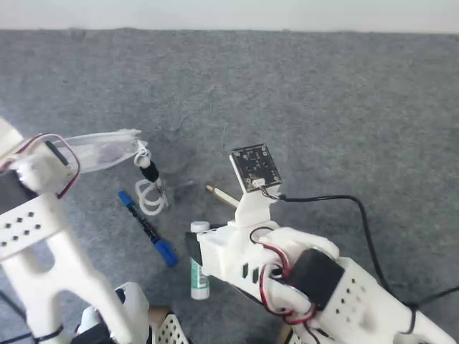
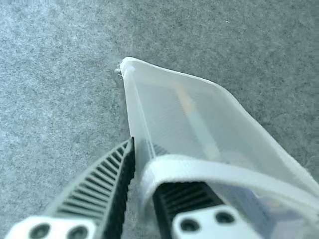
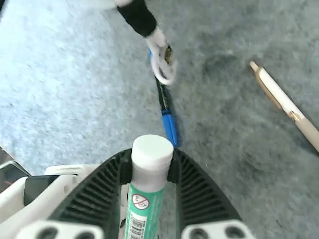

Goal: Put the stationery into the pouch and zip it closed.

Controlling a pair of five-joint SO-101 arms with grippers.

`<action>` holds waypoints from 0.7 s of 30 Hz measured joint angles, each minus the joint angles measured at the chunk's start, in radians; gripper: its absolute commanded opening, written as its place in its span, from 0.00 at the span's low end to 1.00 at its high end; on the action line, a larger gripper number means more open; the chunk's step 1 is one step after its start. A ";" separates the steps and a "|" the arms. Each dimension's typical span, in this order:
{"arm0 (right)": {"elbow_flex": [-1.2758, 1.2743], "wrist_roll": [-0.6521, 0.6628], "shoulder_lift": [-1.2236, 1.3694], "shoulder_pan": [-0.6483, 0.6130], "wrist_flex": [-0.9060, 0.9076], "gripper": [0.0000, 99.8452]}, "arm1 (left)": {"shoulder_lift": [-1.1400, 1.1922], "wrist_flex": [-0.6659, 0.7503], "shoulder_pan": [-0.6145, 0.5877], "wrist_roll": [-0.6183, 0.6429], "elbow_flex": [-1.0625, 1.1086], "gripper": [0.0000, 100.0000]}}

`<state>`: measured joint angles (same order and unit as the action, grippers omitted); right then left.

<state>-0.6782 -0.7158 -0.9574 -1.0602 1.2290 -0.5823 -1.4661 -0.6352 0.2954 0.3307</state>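
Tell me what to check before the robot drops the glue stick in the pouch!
1. The right gripper clamps the glue stick: ok.
2. The left gripper holds the pouch: ok.
3. Mouth of the pouch open wide enough: cannot tell.
4. Glue stick over the pouch: not ok, they are apart.
5. The blue pen and beige pen packed: not ok, both lie on the table.

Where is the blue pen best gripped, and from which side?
Grip the blue pen on its black barrel, nearer its larger blue end, coming from above and closing across it: it lies flat on the carpet, and the white loop crowds its other end.
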 measured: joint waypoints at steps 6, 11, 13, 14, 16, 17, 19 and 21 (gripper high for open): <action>-0.037 0.000 -0.071 0.000 -0.044 0.01 | -0.006 0.000 0.002 0.000 0.006 0.01; -0.037 0.000 -0.095 0.000 -0.046 0.01 | -0.008 0.000 0.002 0.000 0.006 0.01; -0.037 0.000 -0.097 0.000 -0.046 0.01 | -0.008 0.000 0.002 0.000 0.006 0.01; -0.037 0.000 -0.097 0.000 -0.046 0.01 | -0.008 0.000 0.002 0.000 0.006 0.01; -0.037 0.000 -0.097 0.000 -0.046 0.01 | -0.008 0.000 0.002 0.000 0.006 0.01; -0.037 0.000 -0.097 0.000 -0.046 0.01 | -0.008 0.000 0.002 0.000 0.006 0.01; -0.037 0.000 -0.097 0.000 -0.046 0.01 | -0.008 0.000 0.002 0.000 0.006 0.01; -0.037 0.000 -0.097 0.000 -0.046 0.01 | -0.008 0.000 0.002 0.000 0.006 0.01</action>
<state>-0.7150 -0.7158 -1.0541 -1.0602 1.1830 -0.5900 -1.4661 -0.6337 0.2954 0.3368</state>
